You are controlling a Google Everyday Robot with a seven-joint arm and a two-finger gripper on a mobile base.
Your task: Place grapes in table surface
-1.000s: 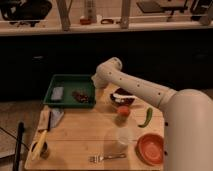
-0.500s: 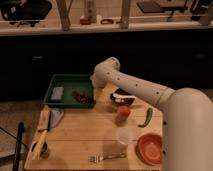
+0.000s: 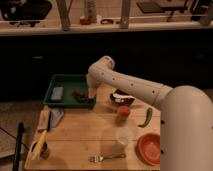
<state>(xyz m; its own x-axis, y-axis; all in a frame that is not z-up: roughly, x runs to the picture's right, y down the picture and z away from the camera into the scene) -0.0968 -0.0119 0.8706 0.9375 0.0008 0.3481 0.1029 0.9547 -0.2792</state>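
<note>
Grapes (image 3: 79, 95): one cluster, beside hand (image 3: 89, 97)

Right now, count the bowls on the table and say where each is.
2. An orange bowl sits at the near right corner of the table; a dark bowl sits behind the orange-red fruit. The gripper is well above the green tray. The arm may hide others.

No legible text, label, brand, number or sign is present on any item. The pincer (image 3: 88, 96) is positioned well above the right part of the green tray (image 3: 65, 80), above the grapes (image 3: 80, 95)
</note>
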